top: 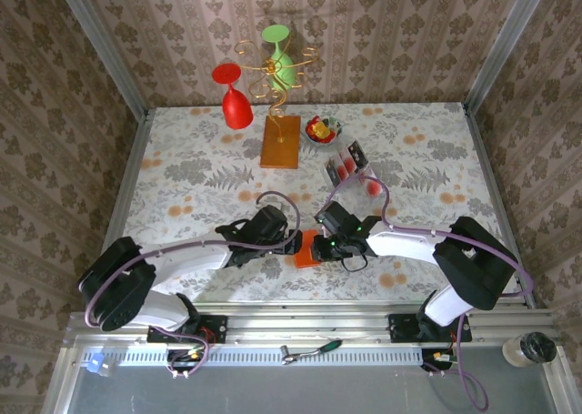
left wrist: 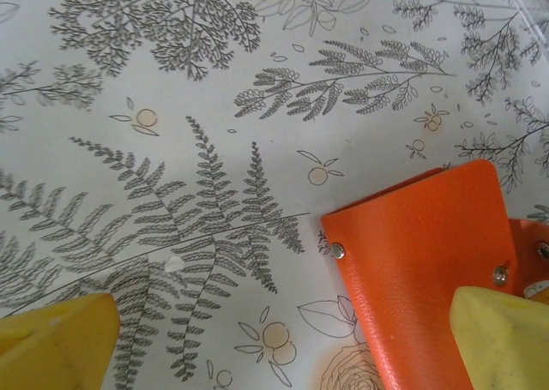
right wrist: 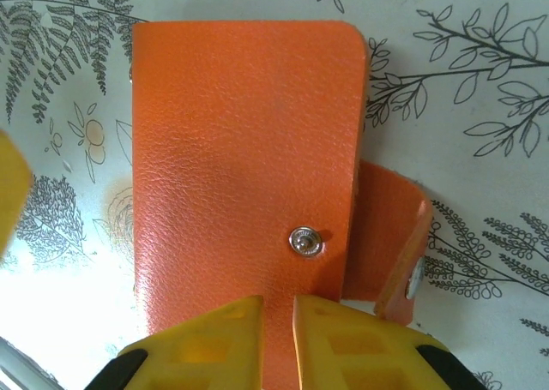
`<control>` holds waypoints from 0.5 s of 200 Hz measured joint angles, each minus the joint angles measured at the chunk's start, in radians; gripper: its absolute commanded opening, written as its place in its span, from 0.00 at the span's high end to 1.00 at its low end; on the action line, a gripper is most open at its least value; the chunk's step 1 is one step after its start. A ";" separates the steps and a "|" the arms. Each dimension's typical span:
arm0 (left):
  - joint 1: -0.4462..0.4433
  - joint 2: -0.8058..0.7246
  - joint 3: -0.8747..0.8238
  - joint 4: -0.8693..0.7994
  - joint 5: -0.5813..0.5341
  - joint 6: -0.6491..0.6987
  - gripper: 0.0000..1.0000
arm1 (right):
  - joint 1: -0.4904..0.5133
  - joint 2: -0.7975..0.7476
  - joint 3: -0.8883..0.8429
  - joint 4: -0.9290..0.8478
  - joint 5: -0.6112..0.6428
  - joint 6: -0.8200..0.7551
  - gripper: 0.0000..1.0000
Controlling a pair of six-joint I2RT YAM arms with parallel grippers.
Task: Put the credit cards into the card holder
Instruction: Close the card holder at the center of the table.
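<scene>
A: Where's the card holder (top: 306,250)?
B: Near edge of table (top: 182,168), mid. L gripper (left wrist: 279,343) just left of it, R gripper (right wrist: 279,334) at its right side.
A: Credit cards (top: 346,166)?
B: Behind it, to the right, well apart. Bowl (top: 323,129) behind them; block (top: 280,146) left of bowl, w/ wire stand (top: 273,77) on it.

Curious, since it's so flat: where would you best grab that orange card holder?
Probably the cover edge by the snap stud, approached edge-on from the robot's right: the card holder lies flat on the table, so only a thin flap fits between jaws.
</scene>
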State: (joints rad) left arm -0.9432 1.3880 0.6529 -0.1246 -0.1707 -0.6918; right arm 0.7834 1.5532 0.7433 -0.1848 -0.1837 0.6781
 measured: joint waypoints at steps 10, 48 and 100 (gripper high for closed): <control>-0.005 0.017 0.004 0.002 -0.002 0.005 0.00 | 0.000 -0.001 -0.001 0.003 0.000 0.003 0.80; -0.006 0.055 0.005 0.013 -0.002 0.010 0.00 | 0.000 -0.003 -0.008 0.014 0.000 0.008 0.80; -0.026 0.077 0.005 0.046 0.007 0.020 0.00 | 0.000 -0.003 -0.012 0.023 0.000 0.008 0.80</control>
State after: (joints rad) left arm -0.9691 1.4647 0.6575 -0.0788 -0.1635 -0.6716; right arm 0.7834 1.5501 0.7311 -0.1619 -0.1841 0.6857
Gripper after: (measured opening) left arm 0.999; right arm 0.200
